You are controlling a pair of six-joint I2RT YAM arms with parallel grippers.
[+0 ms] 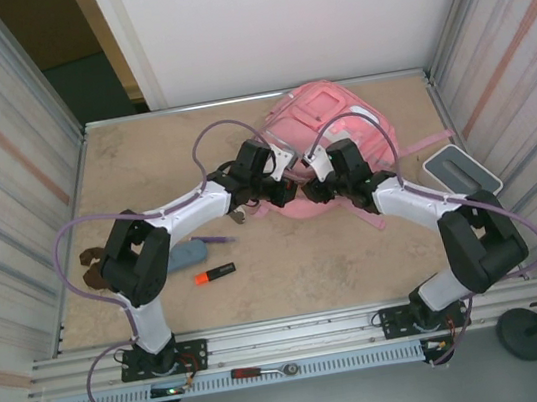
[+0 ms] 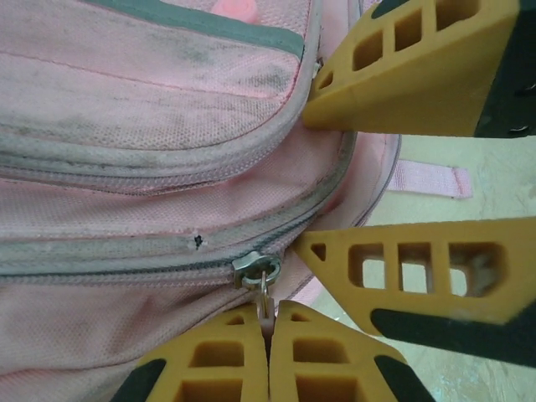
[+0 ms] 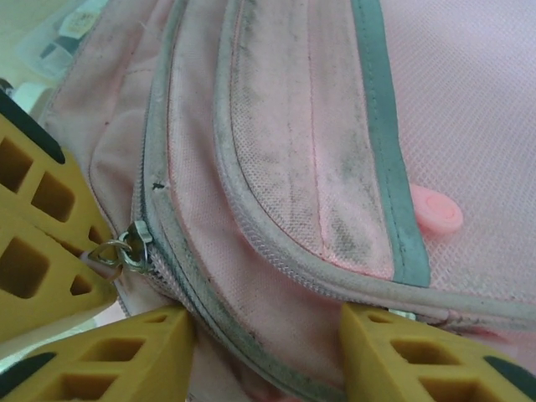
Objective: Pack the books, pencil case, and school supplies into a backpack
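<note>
While the left fingers (image 2: pixel 226 360) are clamping the zipper pull (image 2: pixel 266 293) of the backpack (image 1: pixel 321 112) lying far-centre on the bench (image 1: pixel 289 269), the right fingers (image 3: pixel 126 356) are standing apart astride its edge, and I cannot tell whether they are gripping. If they are not bracing it, tugging is risking dragging the bag or slipping off the small pull.

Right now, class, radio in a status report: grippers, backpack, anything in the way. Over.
Left gripper shut on zip pull. Right gripper open, astride backpack edge, fingertip near the pull. Pencil case, marker on table, unpacked.
</note>
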